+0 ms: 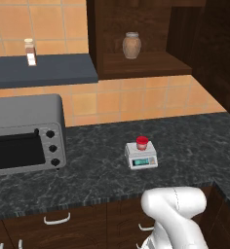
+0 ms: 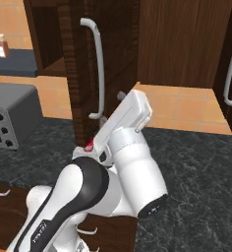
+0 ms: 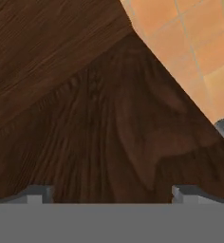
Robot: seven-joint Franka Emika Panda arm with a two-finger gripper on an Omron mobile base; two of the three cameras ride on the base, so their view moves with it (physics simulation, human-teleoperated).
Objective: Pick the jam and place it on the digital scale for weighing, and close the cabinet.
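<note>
The gripper (image 3: 112, 194) sits right up against dark brown wood grain in the hand view, its 2 fingertips (image 3: 35, 194) poking up far apart at the bottom of the frame with nothing between them, so the claw is released. Orange wall tile fills the upper right corner of that view.

In the left base view, going from the left: a white-labelled spice bottle (image 1: 30, 52) stands upright at the upper left on a dark blue-grey shelf (image 1: 44, 70). Below it, at the left edge, a grey toaster oven (image 1: 25, 133) with 3 knobs rests on the black marbled counter (image 1: 185, 141). Orange tiles back the wall. Just right of centre, the digital scale (image 1: 141, 155) sits on the counter, its greenish display facing the lower edge of the frame. The jam (image 1: 142, 142) stands upright on the scale's top plate, red lid up, its axis vertical. At the top centre a brown-beige jar (image 1: 131, 45) stands inside the cabinet (image 1: 136, 68), which is open.

In the right base view the cabinet door (image 2: 108, 64) stands edge-on at the upper centre, its long silver bar handle (image 2: 99, 69) running vertically, with the white arm (image 2: 123, 147) rising just in front of it.
</note>
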